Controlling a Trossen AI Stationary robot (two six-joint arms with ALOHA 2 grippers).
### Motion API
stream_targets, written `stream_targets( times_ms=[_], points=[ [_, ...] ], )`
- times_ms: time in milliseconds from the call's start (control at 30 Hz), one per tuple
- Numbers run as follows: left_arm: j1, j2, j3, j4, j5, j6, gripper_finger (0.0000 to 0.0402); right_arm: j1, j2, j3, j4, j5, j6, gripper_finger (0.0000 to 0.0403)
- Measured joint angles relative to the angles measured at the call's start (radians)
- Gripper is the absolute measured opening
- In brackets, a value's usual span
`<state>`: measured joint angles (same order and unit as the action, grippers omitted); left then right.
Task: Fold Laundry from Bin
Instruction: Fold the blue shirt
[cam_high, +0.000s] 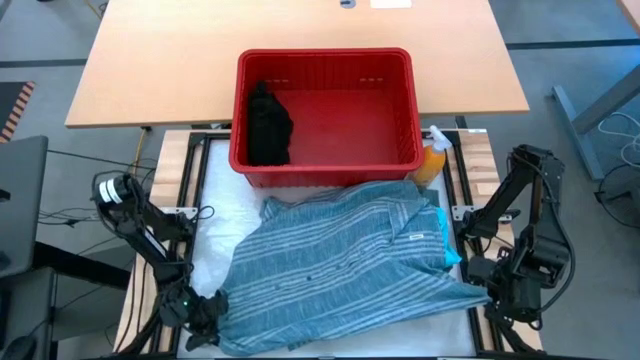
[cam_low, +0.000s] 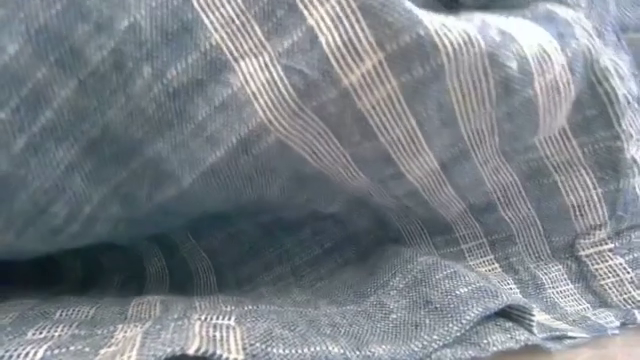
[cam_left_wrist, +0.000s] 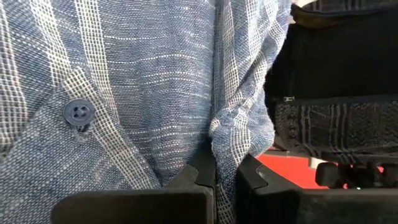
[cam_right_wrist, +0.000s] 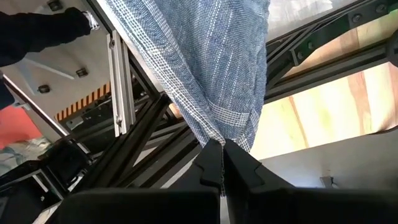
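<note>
Nearest me, the left gripper (cam_high: 205, 318) is pinching a corner of the striped shirt (cam_high: 350, 265), and the right gripper (cam_high: 490, 290) is clamping the opposite corner. The shirt is lying spread across the table between them, partly draping against the red bin (cam_high: 325, 165). I'd say they're laying it flat for folding; next they'll need to smooth it. Farther back, a black garment (cam_high: 268, 125) is waiting in the bin.

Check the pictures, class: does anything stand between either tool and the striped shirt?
Nothing does. The left tool and right tool are each shut on the striped shirt, pinching its fabric at opposite ends, with cloth directly between the fingers.
</note>
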<state>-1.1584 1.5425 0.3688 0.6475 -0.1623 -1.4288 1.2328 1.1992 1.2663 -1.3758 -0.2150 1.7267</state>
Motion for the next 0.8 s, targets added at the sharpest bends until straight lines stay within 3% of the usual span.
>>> stream_targets(
  times_ms=[267,433,500,600,700,800],
  points=[
    [0.034,-0.007,0.003,0.0,-0.034,0.023,0.0,-0.019,-0.001,0.0,-0.004,-0.001,-0.008,0.0022],
    [0.097,-0.145,0.018,-0.054,-0.078,0.212,0.0,-0.019,-0.003,0.0,-0.004,0.001,-0.008,0.0022],
    [0.129,-0.24,0.039,-0.19,-0.083,0.287,0.0,-0.018,-0.003,0.0,-0.004,0.014,-0.008,0.0022],
    [0.172,-0.398,0.091,-0.534,-0.087,0.357,0.0,-0.026,-0.003,0.0,-0.003,0.021,-0.009,0.0022],
    [0.199,-0.541,0.155,-0.91,-0.113,0.375,0.0,-0.052,-0.003,0.0,-0.001,0.026,-0.008,0.0022],
    [0.213,-0.655,0.204,-1.166,-0.133,0.396,0.0,-0.086,-0.001,0.0,0.038,0.027,-0.034,0.0022]
  ],
)
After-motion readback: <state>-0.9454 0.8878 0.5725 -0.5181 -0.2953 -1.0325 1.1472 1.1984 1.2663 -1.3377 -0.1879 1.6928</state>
